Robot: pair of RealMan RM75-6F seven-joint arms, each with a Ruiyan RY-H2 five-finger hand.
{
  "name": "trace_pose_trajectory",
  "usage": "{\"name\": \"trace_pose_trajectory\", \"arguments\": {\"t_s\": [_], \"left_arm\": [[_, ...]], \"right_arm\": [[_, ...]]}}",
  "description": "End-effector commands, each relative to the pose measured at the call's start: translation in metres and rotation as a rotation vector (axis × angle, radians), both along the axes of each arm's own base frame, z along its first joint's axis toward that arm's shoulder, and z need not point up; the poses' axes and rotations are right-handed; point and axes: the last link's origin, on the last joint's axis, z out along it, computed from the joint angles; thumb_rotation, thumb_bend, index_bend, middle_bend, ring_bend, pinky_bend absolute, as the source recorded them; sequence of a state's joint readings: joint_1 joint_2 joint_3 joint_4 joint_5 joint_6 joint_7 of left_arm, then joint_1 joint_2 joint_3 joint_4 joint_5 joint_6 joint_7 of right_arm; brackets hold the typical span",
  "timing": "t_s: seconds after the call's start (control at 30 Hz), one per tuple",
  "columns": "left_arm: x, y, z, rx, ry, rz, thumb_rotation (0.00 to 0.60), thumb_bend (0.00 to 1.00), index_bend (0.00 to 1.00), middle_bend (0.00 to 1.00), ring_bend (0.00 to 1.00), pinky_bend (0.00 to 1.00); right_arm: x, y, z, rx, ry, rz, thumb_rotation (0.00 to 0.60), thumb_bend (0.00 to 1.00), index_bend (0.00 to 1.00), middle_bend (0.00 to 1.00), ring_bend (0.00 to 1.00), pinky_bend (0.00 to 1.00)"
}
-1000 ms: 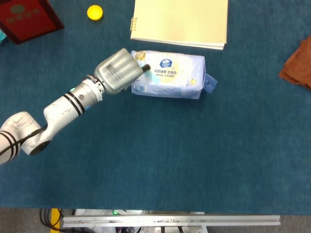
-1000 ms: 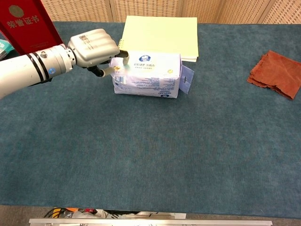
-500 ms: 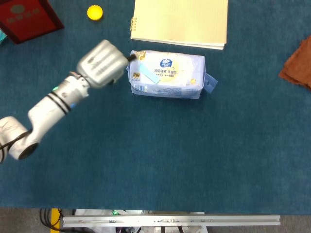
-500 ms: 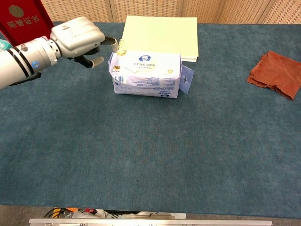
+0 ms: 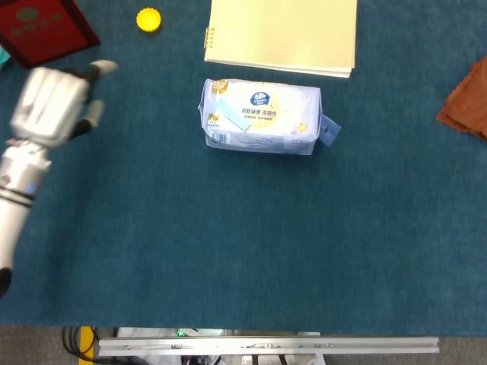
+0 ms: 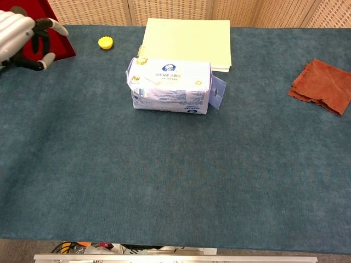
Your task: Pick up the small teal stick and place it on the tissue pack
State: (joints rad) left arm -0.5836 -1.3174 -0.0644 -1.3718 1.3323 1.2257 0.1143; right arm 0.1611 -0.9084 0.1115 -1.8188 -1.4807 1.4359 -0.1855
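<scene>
The tissue pack (image 5: 262, 118) (image 6: 171, 85), pale blue and white, lies on the blue cloth just in front of the notepad. A small pale teal stick (image 5: 227, 114) rests slanted on the pack's top, near its left end. I cannot make it out in the chest view. My left hand (image 5: 49, 106) (image 6: 19, 35) hovers far to the left of the pack, beside the red booklet. Its fingers are spread and it holds nothing. My right hand does not show in either view.
A yellow spiral notepad (image 5: 281, 34) (image 6: 186, 35) lies behind the pack. A yellow bottle cap (image 5: 148, 19) (image 6: 105, 42) and a red booklet (image 5: 46, 30) sit at the back left. A brown cloth (image 5: 466, 99) (image 6: 322, 85) lies at the right edge.
My left hand let go of the stick at the pack's left end and pulled away far to the left. The stick stays on the pack.
</scene>
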Motion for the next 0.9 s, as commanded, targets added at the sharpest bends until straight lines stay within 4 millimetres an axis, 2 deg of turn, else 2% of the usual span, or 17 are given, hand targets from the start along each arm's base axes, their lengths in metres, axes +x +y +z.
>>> {"name": "trace_pose_trajectory", "arguments": {"t_s": [0.03,0.2,0.4,0.63,0.9], "left_arm": [[-0.019,-0.016,0.017,0.056,-0.053,0.081,0.600,0.44,0.22,0.54,0.50,0.63],[-0.045,-0.040,0.031,0.103,-0.118,0.182,0.600,0.43,0.21,0.48,0.44,0.54],[-0.077,-0.080,0.048,0.172,-0.161,0.296,0.600,0.43,0.20,0.45,0.41,0.47],[-0.093,-0.122,0.061,0.227,-0.165,0.324,0.600,0.43,0.23,0.44,0.41,0.45],[-0.098,-0.169,0.073,0.284,-0.165,0.373,0.600,0.43,0.27,0.44,0.41,0.45]], "right_arm": [[-0.003,0.001,0.000,0.004,0.001,-0.014,0.600,0.32,0.14,0.35,0.33,0.43],[-0.010,0.002,-0.001,0.021,0.007,-0.032,0.600,0.32,0.14,0.35,0.31,0.42],[-0.014,0.001,-0.004,0.042,0.001,-0.033,0.600,0.32,0.14,0.33,0.30,0.41],[-0.021,0.003,-0.012,0.070,0.032,-0.031,0.600,0.32,0.14,0.33,0.30,0.41],[-0.025,0.008,-0.019,0.095,0.014,-0.017,0.600,0.31,0.14,0.33,0.30,0.41]]}}
